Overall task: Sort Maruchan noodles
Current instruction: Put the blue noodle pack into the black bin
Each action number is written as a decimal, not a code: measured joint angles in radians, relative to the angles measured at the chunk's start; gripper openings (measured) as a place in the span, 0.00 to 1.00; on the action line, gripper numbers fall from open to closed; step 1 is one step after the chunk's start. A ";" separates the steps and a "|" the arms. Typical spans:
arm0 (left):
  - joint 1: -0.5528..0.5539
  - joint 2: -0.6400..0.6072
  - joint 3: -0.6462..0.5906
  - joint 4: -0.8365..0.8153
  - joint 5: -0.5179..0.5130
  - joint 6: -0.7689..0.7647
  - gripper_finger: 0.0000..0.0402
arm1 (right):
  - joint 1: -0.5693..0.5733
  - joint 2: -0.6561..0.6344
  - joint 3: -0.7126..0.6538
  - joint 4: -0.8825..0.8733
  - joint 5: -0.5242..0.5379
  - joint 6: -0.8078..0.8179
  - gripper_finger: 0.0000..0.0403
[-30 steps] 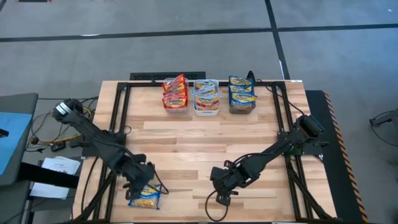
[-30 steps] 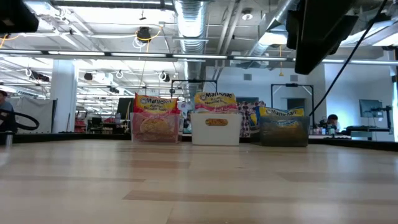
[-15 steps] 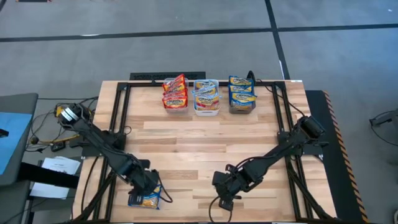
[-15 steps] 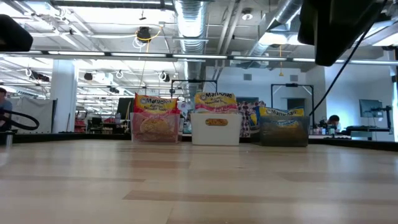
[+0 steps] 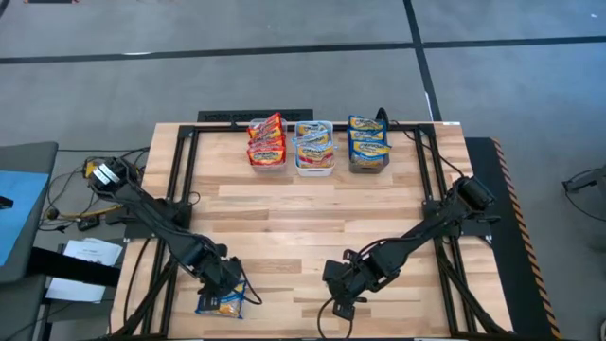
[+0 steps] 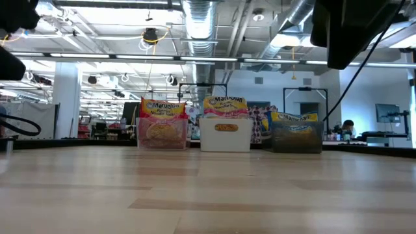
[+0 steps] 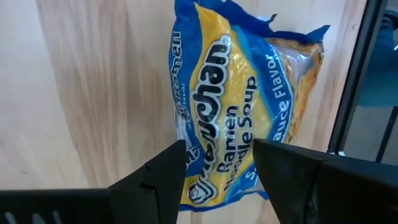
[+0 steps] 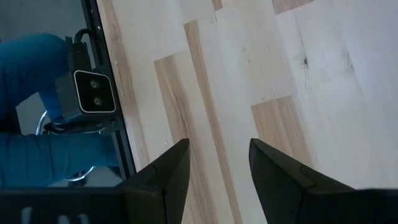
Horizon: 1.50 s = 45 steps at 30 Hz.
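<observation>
One blue and yellow Maruchan packet (image 5: 220,303) (image 7: 236,93) lies flat on the table near the near left corner. My left gripper (image 5: 225,287) (image 7: 219,163) is open right above it, fingers pointing down, one finger over each side of the packet's left end. My right gripper (image 5: 343,301) (image 8: 217,158) is open over bare wood by the near edge. The other packets stand in three bins at the far edge: red ones (image 5: 267,140), light blue and pink ones (image 5: 314,144), and blue and yellow ones (image 5: 368,142). My left gripper has its open fingers (image 7: 165,171) over the packet's end (image 7: 214,180), coming from above. I cannot tell whether they touch the wrapper. The packet lies flat on the table.
The clear bin (image 6: 160,133), white bin (image 6: 225,135) and dark bin (image 6: 296,136) stand in a row at the far edge. A dark frame runs along the table's sides (image 5: 180,189). A camera on its stand (image 8: 93,92) sits just past the near edge.
My left gripper moved toward the near edge and down over the blue and yellow packet. My right gripper shifted a little toward the near edge. The packet stayed where it was.
</observation>
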State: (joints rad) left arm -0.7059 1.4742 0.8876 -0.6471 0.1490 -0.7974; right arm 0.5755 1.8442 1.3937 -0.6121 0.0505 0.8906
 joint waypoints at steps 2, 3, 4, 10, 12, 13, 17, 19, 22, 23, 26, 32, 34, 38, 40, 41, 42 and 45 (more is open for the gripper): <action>0.000 0.000 -0.013 0.021 0.002 -0.002 0.43 | 0.000 0.000 0.000 0.000 0.000 0.000 0.46; 0.000 0.000 -0.018 0.031 0.004 -0.003 0.43 | 0.000 0.000 0.000 0.000 0.000 0.000 0.46; 0.000 0.000 -0.022 0.045 0.010 -0.003 0.43 | 0.000 0.000 0.000 0.000 0.000 0.000 0.46; 0.000 0.000 -0.046 0.123 0.029 -0.011 0.43 | 0.000 0.000 0.000 0.000 0.000 0.000 0.46; 0.000 0.000 -0.064 0.145 0.031 -0.018 0.43 | 0.000 0.000 0.000 0.000 0.000 0.000 0.46; 0.000 0.000 -0.075 0.161 0.031 -0.025 0.43 | 0.000 0.000 0.000 0.000 0.000 0.000 0.46; 0.000 0.000 -0.113 0.213 0.031 -0.052 0.43 | 0.000 0.000 0.000 0.000 0.001 0.000 0.46; 0.000 0.000 -0.124 0.246 0.034 -0.054 0.43 | 0.000 0.000 0.000 0.000 0.001 0.000 0.46; 0.000 0.000 -0.127 0.254 0.034 -0.050 0.43 | -0.002 0.000 0.000 0.000 0.001 0.000 0.46; 0.000 0.000 -0.127 0.254 0.033 -0.049 0.43 | -0.002 0.000 0.000 0.000 0.001 0.000 0.46; 0.000 0.000 -0.127 0.257 0.030 -0.052 0.40 | -0.008 0.000 0.000 0.000 0.001 0.000 0.46; 0.000 0.000 -0.127 0.276 0.026 -0.061 0.28 | -0.022 0.000 0.000 0.000 0.005 0.027 0.46; 0.000 0.000 -0.127 0.299 0.025 -0.059 0.21 | -0.027 0.000 0.000 0.000 0.006 0.047 0.46; 0.000 0.000 -0.127 0.355 0.005 -0.039 0.07 | -0.042 0.000 0.000 -0.003 0.009 0.067 0.46; 0.002 0.000 -0.127 0.374 -0.029 -0.029 0.02 | -0.050 0.000 0.000 -0.018 0.026 0.087 0.46; 0.007 0.000 -0.127 0.380 -0.041 -0.025 0.01 | -0.056 0.000 0.000 -0.027 0.039 0.089 0.46; 0.014 0.000 -0.127 0.380 -0.050 -0.018 0.01 | -0.062 0.000 0.000 -0.037 0.056 0.089 0.46; 0.045 0.000 -0.127 0.380 -0.085 0.008 0.00 | -0.088 0.000 0.000 -0.088 0.092 0.060 0.46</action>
State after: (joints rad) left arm -0.6610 1.4742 0.7608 -0.2671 0.0636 -0.7897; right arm 0.4879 1.8446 1.3937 -0.6998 0.1422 0.9502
